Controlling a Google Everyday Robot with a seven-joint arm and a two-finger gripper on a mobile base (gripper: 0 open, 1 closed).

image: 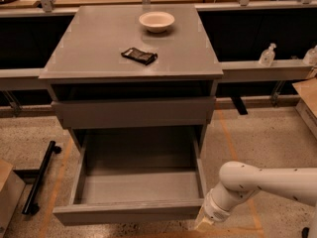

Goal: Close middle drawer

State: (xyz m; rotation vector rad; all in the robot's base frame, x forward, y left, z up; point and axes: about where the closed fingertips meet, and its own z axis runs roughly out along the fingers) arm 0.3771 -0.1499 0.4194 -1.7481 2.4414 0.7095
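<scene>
The middle drawer (136,185) stands pulled far out of the grey cabinet, its grey box interior bare and its flat front (126,213) low in the view. The top drawer front (133,112) sits shut under the tabletop. The lowest drawer is hidden below the open one. My gripper (202,223) is at the end of the white arm (257,182), low at the right end of the middle drawer's front, right against its corner.
On the cabinet top (94,48) lie a white bowl (156,21) and a dark packet (139,55). A black bar on a stand (39,175) lies on the floor at left. A wooden box corner (6,192) is at far left. Bottles (267,55) stand on a shelf at right.
</scene>
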